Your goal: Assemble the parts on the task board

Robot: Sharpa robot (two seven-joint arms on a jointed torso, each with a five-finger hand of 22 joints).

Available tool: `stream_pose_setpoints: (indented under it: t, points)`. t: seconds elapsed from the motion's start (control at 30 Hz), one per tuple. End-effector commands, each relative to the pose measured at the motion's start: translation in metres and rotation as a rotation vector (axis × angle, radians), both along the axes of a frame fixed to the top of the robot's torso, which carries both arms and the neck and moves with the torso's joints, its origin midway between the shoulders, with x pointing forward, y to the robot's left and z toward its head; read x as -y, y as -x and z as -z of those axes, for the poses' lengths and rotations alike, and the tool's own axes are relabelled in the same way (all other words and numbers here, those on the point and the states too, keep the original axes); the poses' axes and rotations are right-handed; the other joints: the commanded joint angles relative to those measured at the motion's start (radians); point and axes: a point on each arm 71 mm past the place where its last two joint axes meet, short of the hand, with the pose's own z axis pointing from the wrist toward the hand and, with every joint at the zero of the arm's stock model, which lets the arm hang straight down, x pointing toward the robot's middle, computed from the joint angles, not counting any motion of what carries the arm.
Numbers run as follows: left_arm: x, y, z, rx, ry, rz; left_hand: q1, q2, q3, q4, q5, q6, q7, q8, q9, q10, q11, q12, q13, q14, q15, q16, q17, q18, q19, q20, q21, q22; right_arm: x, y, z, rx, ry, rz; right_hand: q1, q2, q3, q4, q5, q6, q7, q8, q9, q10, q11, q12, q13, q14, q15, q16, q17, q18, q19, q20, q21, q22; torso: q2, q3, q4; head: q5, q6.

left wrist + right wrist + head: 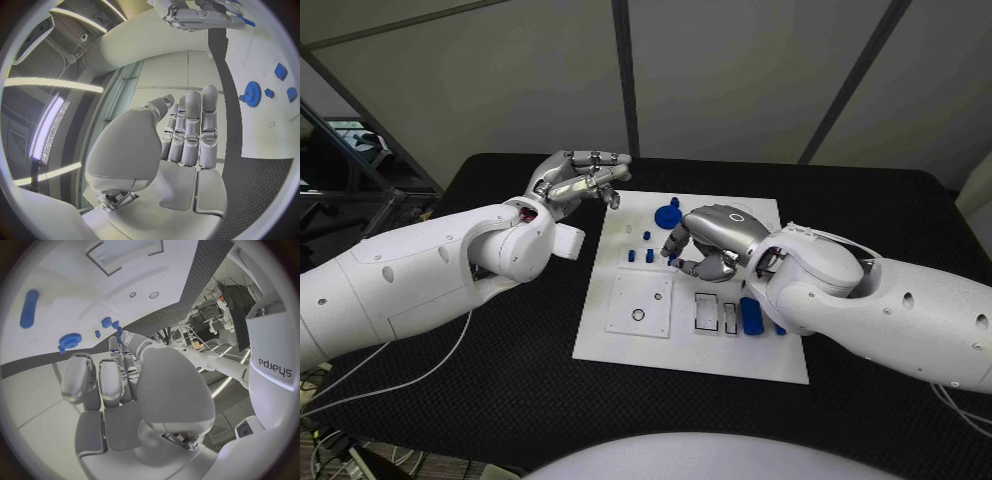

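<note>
Fingers of the right hand (711, 243) curl over small blue pegs (640, 256) on the white task board (646, 345), grip unclear; left hand (577, 180) hovers open. Pinch one peg squarely.

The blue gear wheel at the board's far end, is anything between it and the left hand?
Nothing visible. The left hand hovers beside the white task board, and bare board lies between it and the blue gear wheel.

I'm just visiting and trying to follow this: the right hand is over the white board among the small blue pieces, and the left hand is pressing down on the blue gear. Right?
Not quite. The left hand holds nothing and hangs beside the task board, apart from the blue gear, as the head view shows. The right hand is indeed over the board among the blue parts.
</note>
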Motion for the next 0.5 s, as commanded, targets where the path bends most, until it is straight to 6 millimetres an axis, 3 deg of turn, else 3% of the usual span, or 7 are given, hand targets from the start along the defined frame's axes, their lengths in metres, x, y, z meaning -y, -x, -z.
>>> stream_pose_setpoints:
  t: [0.03,0.2,0.4,0.5]
  points:
    - [0.001,-0.001,-0.002,0.012,0.009,0.002,0.001,0.007,-0.003,-0.004,0.005,0.0,0.004,0.004,-0.001,-0.01,-0.001,0.006,0.001,-0.01,0.001,-0.006,-0.002,-0.011,-0.008,0.002,-0.004,-0.001,-0.005,0.003,0.008,-0.03,0.013,-0.03,-0.006,0.005,0.006,-0.001,0.004,0.001,0.003,-0.002,0.001,0.004,0.0,-0.007,0.001,0.031,-0.005,0.007,0.0,-0.007,0.003,0.004,0.004,0.001,0.001,0.001,-0.0002,0.015,-0.009]
    - [0.001,-0.002,-0.002,0.012,0.009,-0.001,0.001,0.007,-0.003,-0.004,0.005,0.0,0.004,0.004,-0.001,-0.01,-0.001,0.006,0.001,-0.01,0.001,-0.006,-0.002,-0.011,-0.008,0.002,-0.004,-0.001,-0.011,0.007,0.017,-0.048,0.023,-0.045,-0.009,0.005,0.007,-0.001,0.003,0.0,0.004,-0.003,0.001,0.004,0.0,-0.009,0.001,0.031,-0.004,0.007,0.0,-0.007,0.002,0.004,0.004,0.001,0.001,0.0028,0.0005,0.026,-0.015]
    - [0.002,-0.002,-0.002,0.01,0.008,-0.001,-0.002,0.009,-0.005,-0.003,0.005,-0.002,0.006,0.004,-0.002,-0.013,0.001,0.008,0.002,-0.01,0.002,-0.006,-0.003,-0.011,-0.008,0.002,-0.005,-0.002,-0.016,0.01,0.024,-0.063,0.036,-0.06,-0.011,0.004,0.007,-0.001,0.002,0.0,0.004,-0.003,0.001,0.003,0.001,-0.009,0.001,0.031,-0.004,0.008,0.0,-0.007,0.002,0.005,0.005,0.002,0.001,0.0025,-0.0006,0.038,-0.023]
    - [0.003,-0.002,-0.002,0.01,0.009,0.001,-0.002,0.009,-0.005,-0.003,0.005,-0.002,0.006,0.004,-0.002,-0.013,0.001,0.008,0.002,-0.01,0.002,-0.006,-0.003,-0.011,-0.008,0.002,-0.005,-0.002,-0.017,0.01,0.027,-0.069,0.042,-0.064,-0.011,0.004,0.007,-0.001,0.002,0.0,0.004,-0.003,0.001,0.003,0.001,-0.009,0.001,0.031,-0.004,0.008,0.0,-0.007,0.002,0.005,0.005,0.002,0.002,0.0028,-0.0007,0.04,-0.022]
